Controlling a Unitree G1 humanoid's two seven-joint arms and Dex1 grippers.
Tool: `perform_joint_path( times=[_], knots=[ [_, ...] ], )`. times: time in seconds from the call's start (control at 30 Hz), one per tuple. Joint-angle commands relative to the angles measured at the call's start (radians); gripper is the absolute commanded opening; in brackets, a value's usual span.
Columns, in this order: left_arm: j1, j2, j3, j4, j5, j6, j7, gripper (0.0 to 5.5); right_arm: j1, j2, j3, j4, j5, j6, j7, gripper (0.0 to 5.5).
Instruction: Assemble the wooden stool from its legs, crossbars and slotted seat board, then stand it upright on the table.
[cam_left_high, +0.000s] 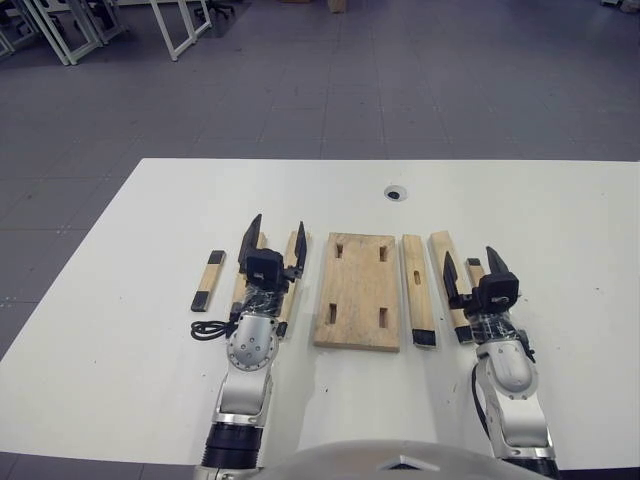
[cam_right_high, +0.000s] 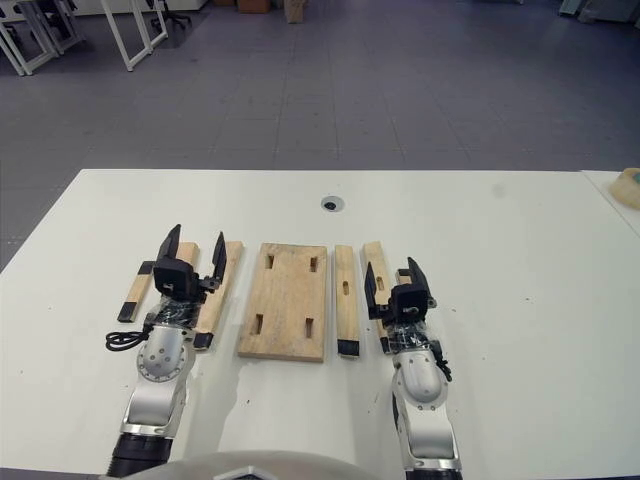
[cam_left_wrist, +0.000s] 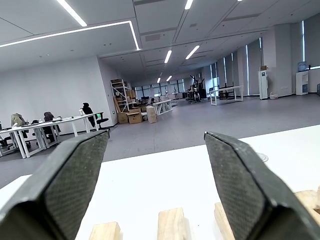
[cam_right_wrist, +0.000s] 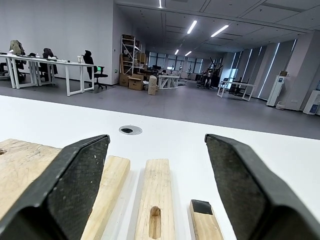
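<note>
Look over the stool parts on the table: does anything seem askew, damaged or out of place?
Nothing stands out: the seat board lies flat, the wooden bars lie parallel on both sides, none visibly broken.

From head: aimed down toward 12 o'clock, covering the table (cam_left_high: 560, 250) from afar. From wrists: low, close, facing 12 o'clock, sharing the cable hole (cam_right_wrist: 130, 130) with head views.

A round black cable port (cam_left_high: 397, 192) sits in the white desk (cam_left_high: 560, 230) near its far edge. Beyond lies a grey floor (cam_left_high: 400, 80), with white-framed tables (cam_left_high: 185, 20) at the far left. A pale object (cam_right_high: 630, 187) rests on a neighbouring surface at the right edge. Farther off stand a shelving rack (cam_right_wrist: 128, 55) and cardboard boxes (cam_right_wrist: 135, 83), under long ceiling lights (cam_left_wrist: 75, 14).
</note>
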Motion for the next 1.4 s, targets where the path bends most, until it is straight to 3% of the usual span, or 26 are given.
perform_joint_path(
  times=[0.03,0.3,0.63,1.03,1.4],
  knots=[
    [-0.014,0.008,0.012,0.012,0.013,-0.006,0.013,3.52,-0.016,0.004,0.002,0.007,0.005,-0.007,-0.001,3.51],
    [-0.026,0.01,0.036,0.024,0.012,0.002,0.027,3.52,-0.007,0.01,-0.009,0.013,-0.004,-0.01,-0.024,3.51],
    [0.013,-0.011,0.048,0.023,0.017,0.003,0.06,3.52,0.113,-0.08,-0.175,-0.007,0.143,0.172,0.042,3.51],
    [0.009,-0.011,0.054,0.038,0.0,0.016,0.062,3.52,0.118,-0.15,-0.135,0.011,0.11,0.412,0.104,3.51],
    [0.007,-0.016,0.067,0.041,-0.017,0.029,0.061,3.52,0.134,-0.09,-0.15,-0.005,0.219,0.544,0.112,1.43]
  ],
)
